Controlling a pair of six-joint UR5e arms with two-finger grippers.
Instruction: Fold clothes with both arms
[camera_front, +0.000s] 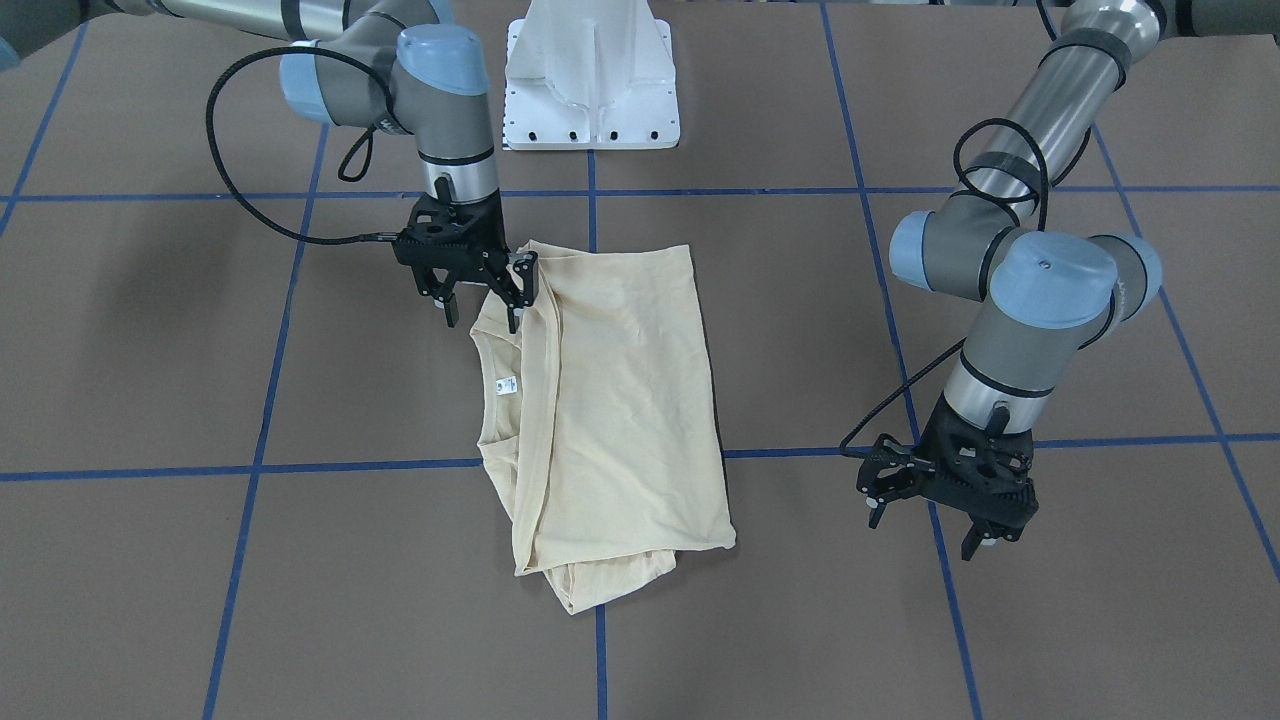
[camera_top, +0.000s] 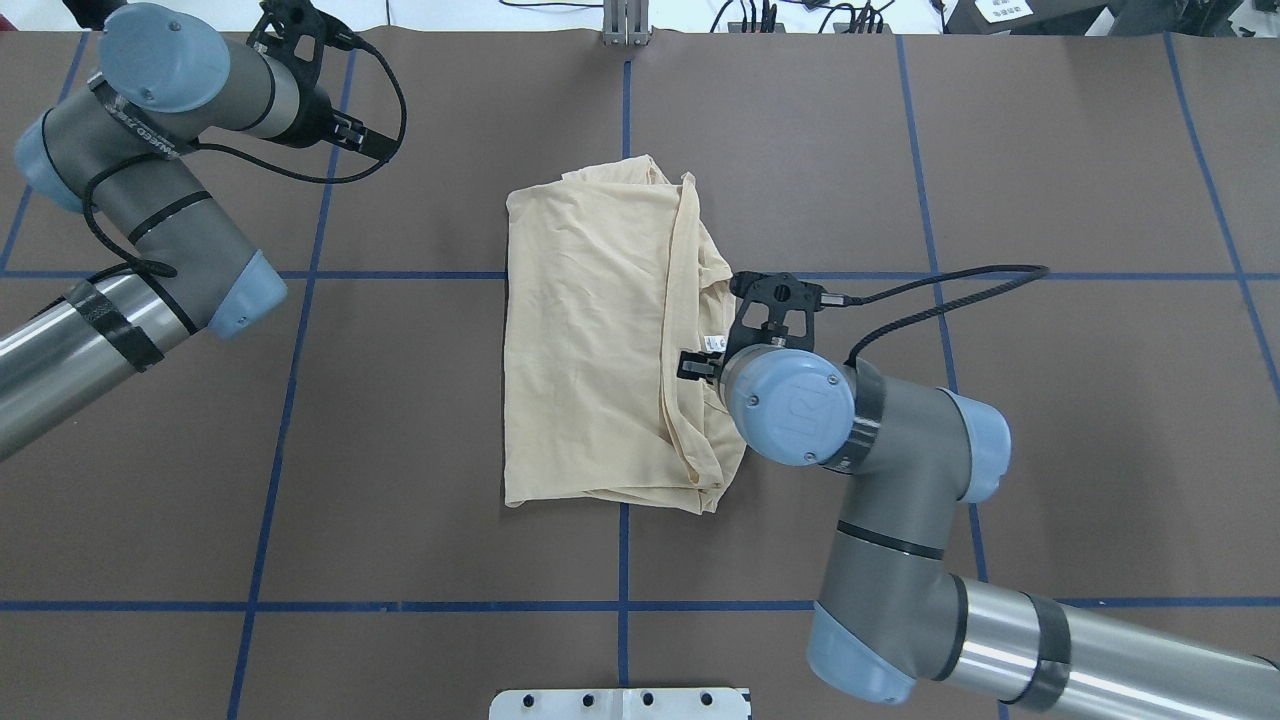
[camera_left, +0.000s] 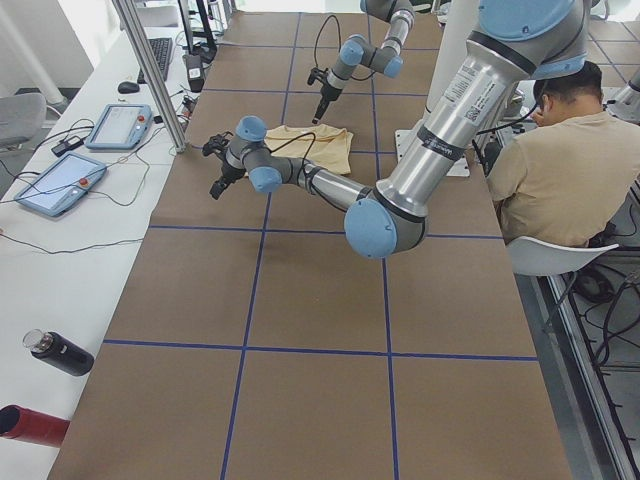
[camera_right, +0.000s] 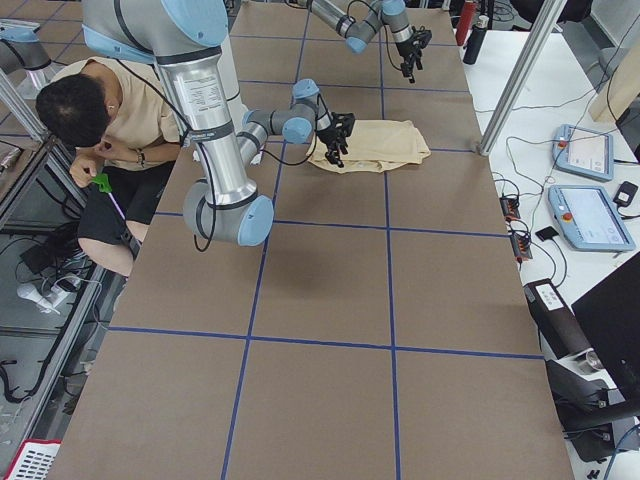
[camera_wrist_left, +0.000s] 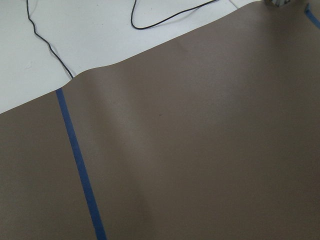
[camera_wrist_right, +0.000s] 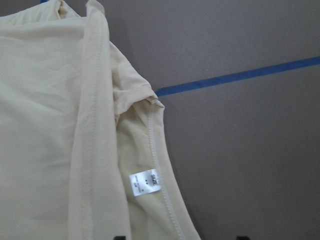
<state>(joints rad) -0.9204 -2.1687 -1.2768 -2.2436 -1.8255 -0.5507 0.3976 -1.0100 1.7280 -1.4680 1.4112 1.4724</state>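
Note:
The cream-yellow shirt (camera_front: 620, 400) lies folded into a rough rectangle at the table's middle, print hidden. Its white neck label (camera_front: 507, 386) shows at the collar. The shirt also shows in the overhead view (camera_top: 590, 350) and fills the left of the right wrist view (camera_wrist_right: 50, 125), with the label (camera_wrist_right: 145, 183) there too. My right gripper (camera_front: 482, 318) is open, low over the collar-side edge, neither finger touching the cloth. My left gripper (camera_front: 920, 535) is open and empty, above bare table well to the shirt's side. The left wrist view shows taped table paper and a white surface with black cables beyond it.
The white pedestal base (camera_front: 592, 80) stands at the robot's edge of the table. Blue tape lines (camera_front: 360, 465) grid the brown table cover. A seated person (camera_left: 560, 170) is beside the table. Tablets (camera_left: 60, 185) and bottles (camera_left: 60, 352) lie on the side bench.

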